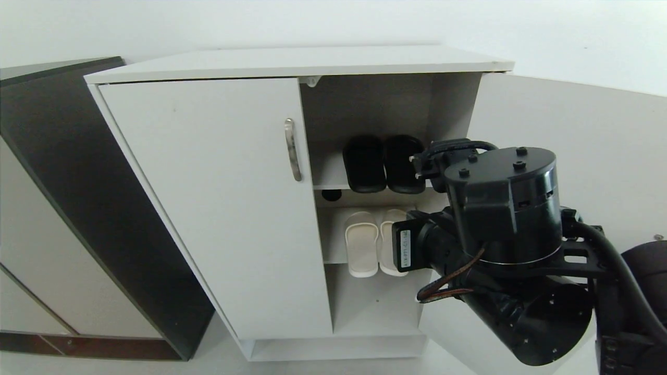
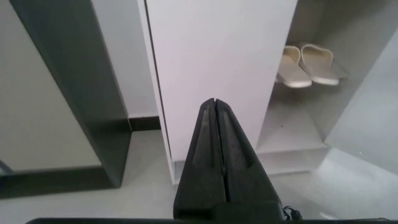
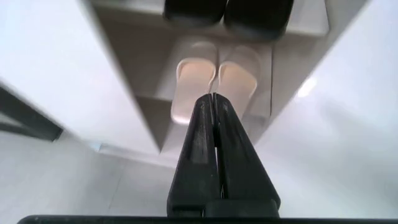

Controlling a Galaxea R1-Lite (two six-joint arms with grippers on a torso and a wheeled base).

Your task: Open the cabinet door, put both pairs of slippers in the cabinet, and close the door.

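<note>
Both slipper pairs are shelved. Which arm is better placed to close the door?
Right. The right gripper, shut, sits beside the open door near the white slippers; the left gripper faces the closed door.

My head camera looks down on the cabinet (image 1: 208, 208) at twelve o'clock; both wrist cameras face it closer, sharing the white slippers (image 1: 362, 245).

A tall dark grey flat panel (image 1: 78, 182) stands at the left, with a pale beige board (image 1: 26, 234) touching its outer side. The smooth light grey floor (image 1: 573, 130) meets a plain white wall (image 1: 312, 21) behind.
</note>
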